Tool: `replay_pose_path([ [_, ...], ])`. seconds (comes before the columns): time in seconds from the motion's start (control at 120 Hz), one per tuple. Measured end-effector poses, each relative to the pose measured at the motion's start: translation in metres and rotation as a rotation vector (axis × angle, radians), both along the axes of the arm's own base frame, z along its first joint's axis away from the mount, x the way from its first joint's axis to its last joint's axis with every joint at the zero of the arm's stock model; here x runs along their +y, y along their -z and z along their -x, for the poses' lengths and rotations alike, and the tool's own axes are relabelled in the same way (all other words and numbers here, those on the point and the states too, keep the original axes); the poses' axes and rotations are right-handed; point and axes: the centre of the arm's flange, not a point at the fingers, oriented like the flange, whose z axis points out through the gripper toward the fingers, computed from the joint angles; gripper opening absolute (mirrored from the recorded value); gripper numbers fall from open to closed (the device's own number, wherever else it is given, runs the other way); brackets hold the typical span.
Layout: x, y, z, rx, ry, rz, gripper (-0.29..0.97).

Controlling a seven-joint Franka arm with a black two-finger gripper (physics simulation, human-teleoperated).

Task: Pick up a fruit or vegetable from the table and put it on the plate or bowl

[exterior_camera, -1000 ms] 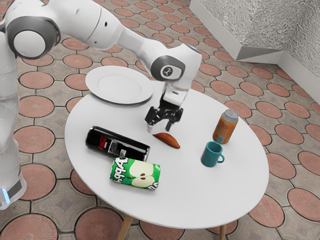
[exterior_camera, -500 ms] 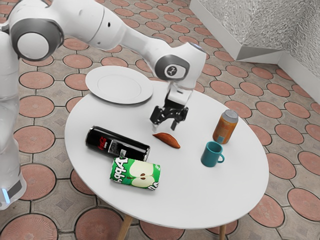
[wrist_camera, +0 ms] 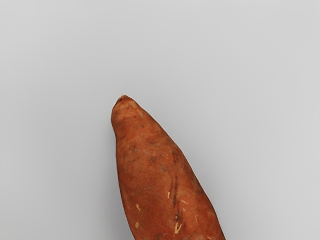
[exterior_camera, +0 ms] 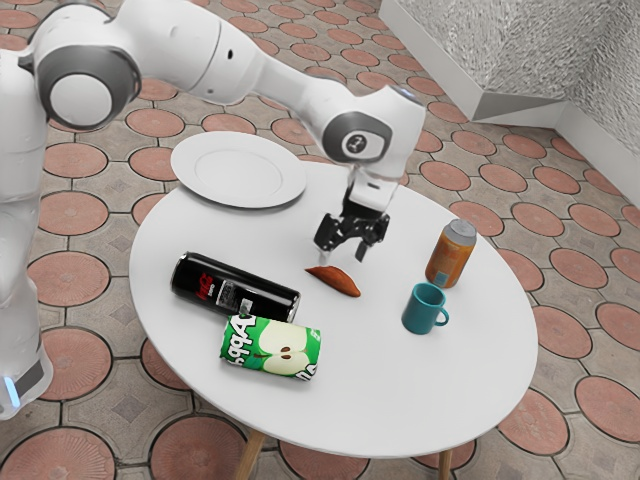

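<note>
White round plate point(exterior_camera: 238, 170) sits at the edge of white round table point(exterior_camera: 420, 400), beyond our black two-finger gripper point(exterior_camera: 346, 250); bare tabletop between them. Black drink can point(exterior_camera: 234, 287) and green apple-print can point(exterior_camera: 271, 348) lie on sides, well apart from gripper. Gripper released, fingers spread, hovering just above orange-brown tapered sweet potato point(exterior_camera: 334, 280) lying flat on table. Wrist view: sweet potato point(wrist_camera: 160, 185) under our hand. Teal mug point(exterior_camera: 424, 308) and upright orange can point(exterior_camera: 451, 253) stand apart on gripper's other side.
</note>
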Motion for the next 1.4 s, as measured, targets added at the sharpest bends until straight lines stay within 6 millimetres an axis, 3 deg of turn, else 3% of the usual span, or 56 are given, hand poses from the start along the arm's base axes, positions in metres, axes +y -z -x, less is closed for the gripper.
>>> replay_pose_path([
  [0.317, -0.016, 0.006, -0.002, 0.009, 0.016, 0.006, 0.68],
  [1.4, -0.017, 0.034, 0.006, 0.057, -0.011, 0.02, 0.68],
])
